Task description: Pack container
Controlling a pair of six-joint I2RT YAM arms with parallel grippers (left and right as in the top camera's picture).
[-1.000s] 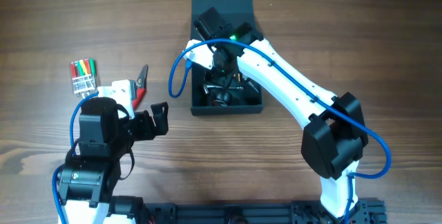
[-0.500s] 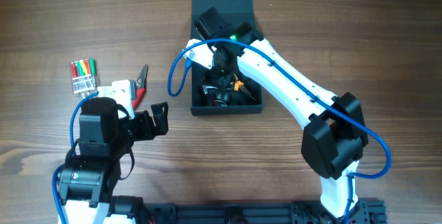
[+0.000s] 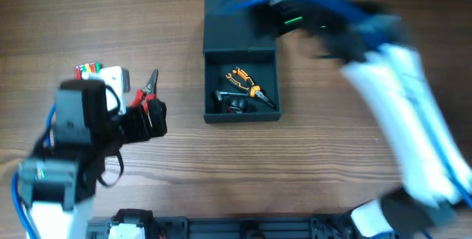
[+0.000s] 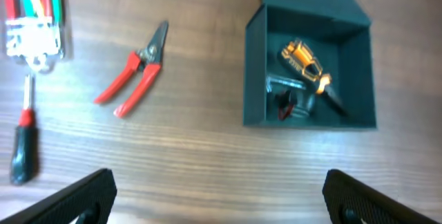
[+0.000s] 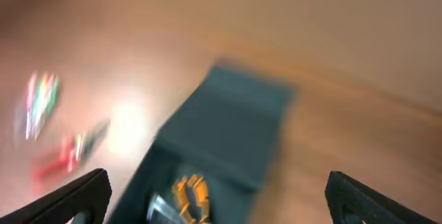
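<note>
The container [image 3: 212, 84] is a dark teal-grey box with its flap lid [image 3: 236, 21] folded back, at the middle of the table. Orange-handled pliers [image 3: 245, 84] and dark tools [image 3: 234, 105] lie inside it. My right gripper [image 5: 221, 200] hangs open and empty above the container [image 5: 221, 113], which is blurred in that view, and the right arm [image 3: 398, 106] is a blur in the overhead view. My left gripper [image 4: 221, 203] is open with nothing between its fingers, near the table's front, left of the container [image 4: 255, 65]. Red-handled pliers [image 4: 135, 79] lie just beyond it.
A clear pack of coloured markers [image 4: 31, 20] lies at the far left. A screwdriver with a red and black handle [image 4: 22, 148] lies below it. The red-handled pliers [image 3: 145, 91] sit beside the left gripper [image 3: 155, 117] in the overhead view.
My right gripper has opened, left the orange-handled pliers in the container and risen fast out of it. My left arm has risen a little.
</note>
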